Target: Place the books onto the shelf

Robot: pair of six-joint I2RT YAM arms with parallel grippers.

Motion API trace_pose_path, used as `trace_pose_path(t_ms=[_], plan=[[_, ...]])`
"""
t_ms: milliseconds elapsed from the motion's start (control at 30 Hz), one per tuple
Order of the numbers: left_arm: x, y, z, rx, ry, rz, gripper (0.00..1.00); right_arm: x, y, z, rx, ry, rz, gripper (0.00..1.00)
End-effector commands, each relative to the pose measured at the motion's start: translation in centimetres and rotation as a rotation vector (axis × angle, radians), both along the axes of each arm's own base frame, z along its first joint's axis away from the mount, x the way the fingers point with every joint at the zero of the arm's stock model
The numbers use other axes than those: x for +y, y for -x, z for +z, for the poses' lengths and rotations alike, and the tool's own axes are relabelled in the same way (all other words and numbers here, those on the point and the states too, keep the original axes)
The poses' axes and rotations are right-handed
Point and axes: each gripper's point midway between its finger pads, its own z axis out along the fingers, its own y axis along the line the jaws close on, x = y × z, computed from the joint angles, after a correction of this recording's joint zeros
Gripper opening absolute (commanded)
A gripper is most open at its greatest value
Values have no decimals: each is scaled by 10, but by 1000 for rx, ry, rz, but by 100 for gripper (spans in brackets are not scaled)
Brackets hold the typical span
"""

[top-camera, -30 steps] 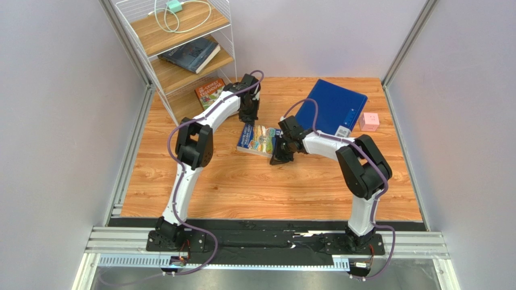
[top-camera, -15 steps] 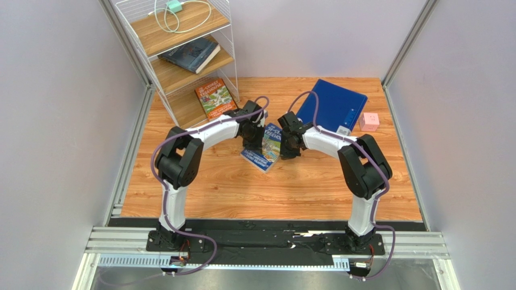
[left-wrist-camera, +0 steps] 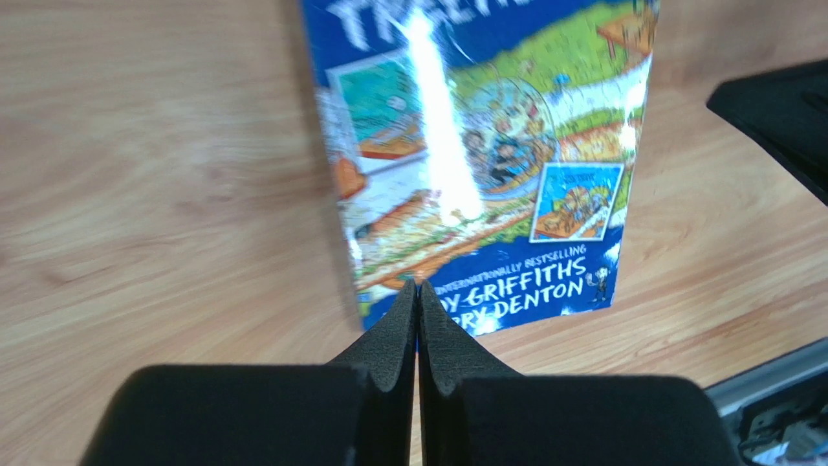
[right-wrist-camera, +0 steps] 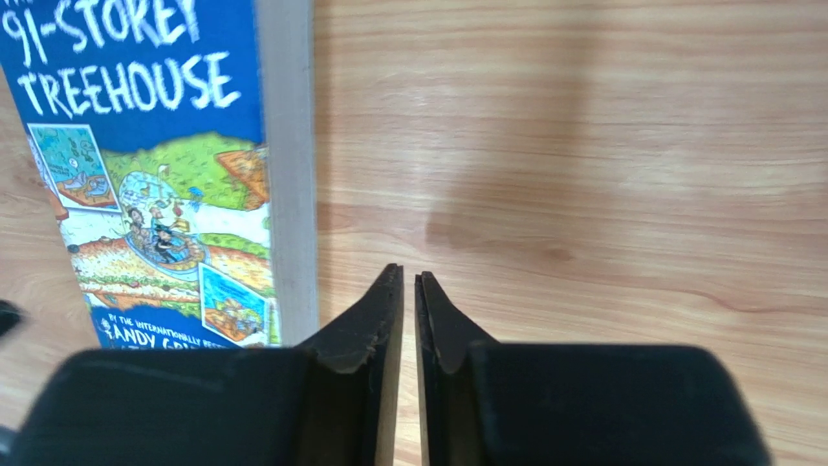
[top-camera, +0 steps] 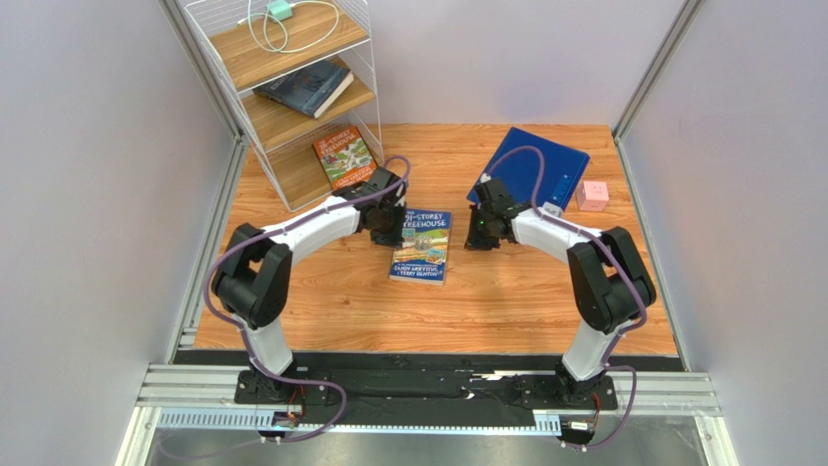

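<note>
A blue cartoon Treehouse book (top-camera: 421, 246) lies flat on the table, cover up, between my two grippers; it also shows in the left wrist view (left-wrist-camera: 486, 146) and the right wrist view (right-wrist-camera: 146, 175). My left gripper (top-camera: 388, 233) (left-wrist-camera: 418, 283) is shut and empty at the book's left edge. My right gripper (top-camera: 478, 238) (right-wrist-camera: 409, 277) stands to the right of the book, apart from it, its jaws parted by a narrow gap with nothing between. The white wire shelf (top-camera: 225, 73) holds a dark book (top-camera: 304, 87) on its middle board and an orange Treehouse book (top-camera: 345, 157) on its bottom board.
A large blue folder (top-camera: 533, 173) lies at the back right with a small pink cube (top-camera: 592, 195) beside it. A white cable with a green plug (top-camera: 280, 12) sits on the shelf's top board. Grey walls close in the table on both sides.
The blue book, lying askew between both grippers before, now lies nearly straight. Both arms have drawn apart from it, and the right jaws have parted slightly.
</note>
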Motion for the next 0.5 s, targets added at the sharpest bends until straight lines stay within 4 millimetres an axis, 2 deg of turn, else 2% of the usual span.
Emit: trace_pose_path(t_ms=[0, 67, 133, 200, 300, 467], plan=[[39, -25, 25, -77, -16, 142, 0, 14, -12, 31, -100, -210, 63, 24], [53, -25, 12, -35, -51, 171, 0, 20, -13, 37, -123, -250, 82, 29], [57, -22, -2, 10, -66, 182, 0, 28, -6, 36, -106, -297, 102, 35], [57, -17, -11, 49, -64, 181, 0, 37, -5, 42, -120, -349, 129, 42], [49, -13, -28, 102, -39, 171, 0, 45, -2, 37, -108, -380, 143, 50], [38, -10, -46, 149, 1, 148, 0, 58, 3, 25, -80, -379, 162, 50]])
